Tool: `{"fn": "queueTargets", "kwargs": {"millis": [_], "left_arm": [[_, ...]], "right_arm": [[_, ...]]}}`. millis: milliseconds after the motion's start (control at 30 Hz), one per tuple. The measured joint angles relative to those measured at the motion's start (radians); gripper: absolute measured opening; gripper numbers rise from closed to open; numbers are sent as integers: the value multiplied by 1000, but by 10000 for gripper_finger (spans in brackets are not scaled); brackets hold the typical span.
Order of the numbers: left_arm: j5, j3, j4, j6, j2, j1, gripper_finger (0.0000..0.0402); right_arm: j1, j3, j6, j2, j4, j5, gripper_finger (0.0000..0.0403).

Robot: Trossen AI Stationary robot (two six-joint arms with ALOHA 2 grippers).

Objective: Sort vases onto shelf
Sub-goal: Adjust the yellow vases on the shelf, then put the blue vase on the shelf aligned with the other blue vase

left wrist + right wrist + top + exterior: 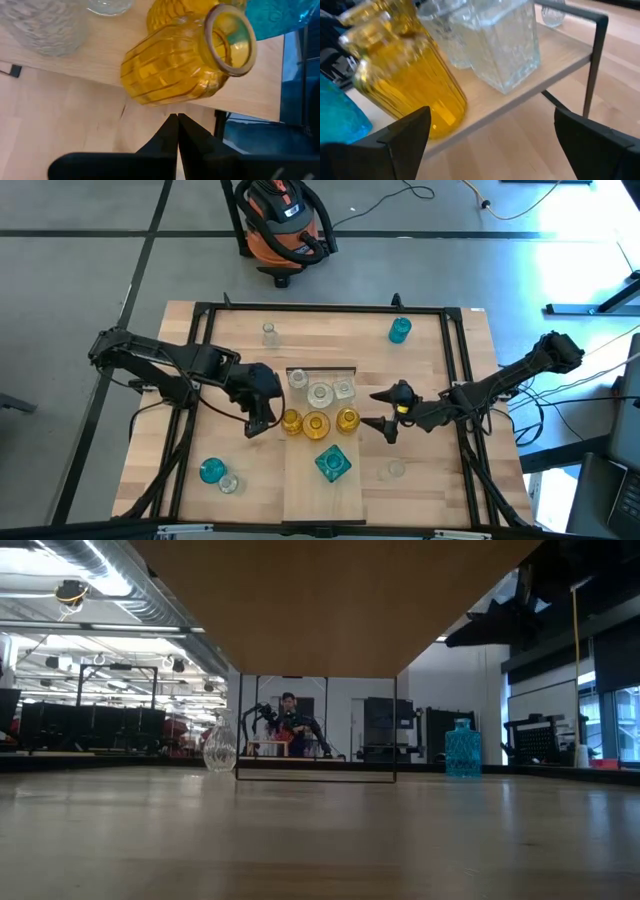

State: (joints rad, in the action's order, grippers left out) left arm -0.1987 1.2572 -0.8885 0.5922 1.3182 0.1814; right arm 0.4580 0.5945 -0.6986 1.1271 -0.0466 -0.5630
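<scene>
Closed left claw (177, 131) just beside amber vase (185, 62) on shelf (250, 97).

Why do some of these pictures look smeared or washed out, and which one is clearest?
High view: sharpest overall, with window glare whitening the floor at upper right. Low view: the shelf looms as a soft brown slab overhead. Left wrist view: the yellow vase is crisp. Right wrist view: the yellow vase is smeared, and the right gripper's fingers are soft.

Teal vase (337, 120) cut off by frame edge in right wrist view; clear vase (42, 22) likewise in left wrist view.
</scene>
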Motion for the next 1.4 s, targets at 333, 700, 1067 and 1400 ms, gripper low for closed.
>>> {"fn": "queueTargets", "kwargs": {"millis": [333, 700, 1067, 1400], "left_arm": [[-9, 0, 75, -19, 0, 0, 0], [-4, 0, 100, -22, 0, 0, 0], [23, 0, 120, -40, -2, -7, 0], [59, 8, -4, -35, -121, -91, 0]], "right_arm": [[0, 0, 28, 0, -67, -6, 379], [0, 0, 30, 0, -89, -23, 379], [0, 0, 60, -14, -141, -39, 379], [0, 93, 212, -137, -189, -60, 379]]}}
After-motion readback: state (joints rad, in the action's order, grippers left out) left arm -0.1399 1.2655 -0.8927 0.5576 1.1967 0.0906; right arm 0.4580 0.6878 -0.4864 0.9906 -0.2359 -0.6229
